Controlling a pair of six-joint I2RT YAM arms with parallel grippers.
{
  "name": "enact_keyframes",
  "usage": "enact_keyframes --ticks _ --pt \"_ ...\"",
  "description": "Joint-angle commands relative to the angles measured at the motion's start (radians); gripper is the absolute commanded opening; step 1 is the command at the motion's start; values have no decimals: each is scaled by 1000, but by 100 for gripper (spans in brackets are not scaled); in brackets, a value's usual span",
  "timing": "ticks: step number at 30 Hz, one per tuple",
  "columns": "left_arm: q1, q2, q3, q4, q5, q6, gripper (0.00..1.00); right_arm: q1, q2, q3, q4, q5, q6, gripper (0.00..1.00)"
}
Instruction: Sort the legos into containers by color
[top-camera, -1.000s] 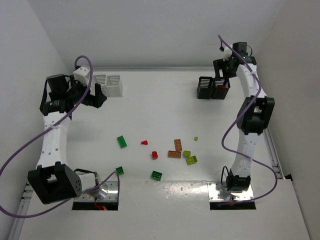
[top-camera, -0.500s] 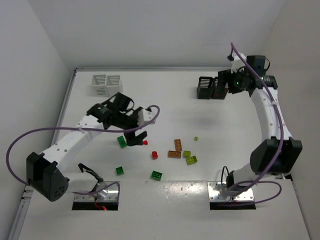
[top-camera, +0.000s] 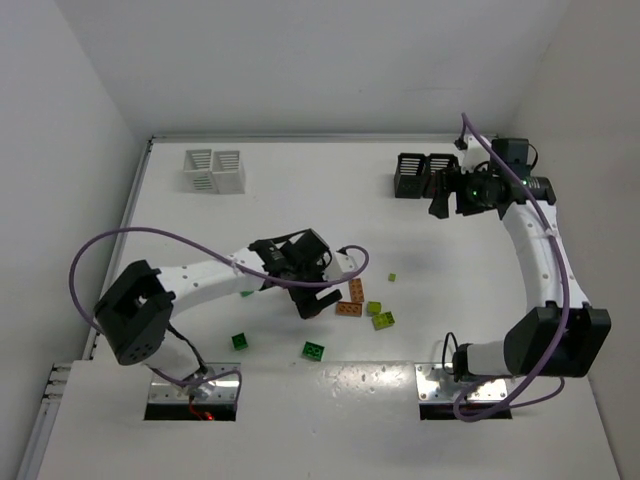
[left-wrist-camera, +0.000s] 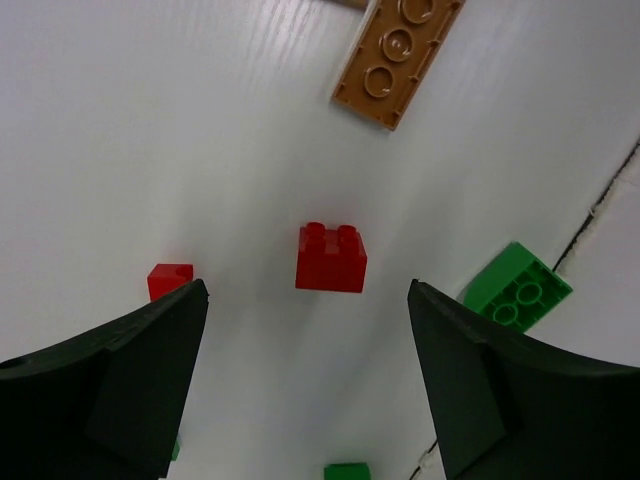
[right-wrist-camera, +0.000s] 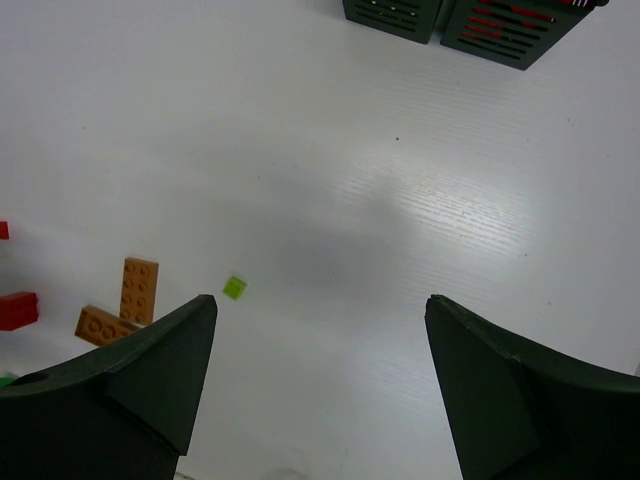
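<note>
Though the overhead view hid it under the released left gripper (top-camera: 312, 303), the left wrist view showed a small red plastic brick (left-wrist-camera: 331, 258) lying between its fingers (left-wrist-camera: 110, 400). The right gripper (right-wrist-camera: 320, 310) hung released near black slatted bins (right-wrist-camera: 395, 18) over a white, white-walled desk (top-camera: 300, 200).

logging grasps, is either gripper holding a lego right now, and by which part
Nothing is held. The left gripper hangs open above the red brick, not touching it; the right gripper is open too.
</note>
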Motion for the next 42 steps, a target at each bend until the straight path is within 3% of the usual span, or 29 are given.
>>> enact_keyframes --ticks 1,13,18,25,32,36,42 --pt "-26 39 34 62 -103 -66 85 -3 -29 5 10 2 11 85" --pt "-78 127 25 62 -139 -56 80 -3 9 15 10 -18 20 85" --pt "-87 147 25 62 -109 -38 64 -3 18 15 10 -18 11 85" --pt "-87 168 15 62 -109 -29 63 -3 29 15 10 -18 11 85" --pt "-49 32 15 52 -119 -20 93 -3 29 5 10 -27 11 85" --pt "46 -98 28 -20 -139 -20 96 -3 29 5 10 -27 11 85" --pt "294 -240 6 -67 -210 -49 93 -3 29 -4 19 -37 11 85"
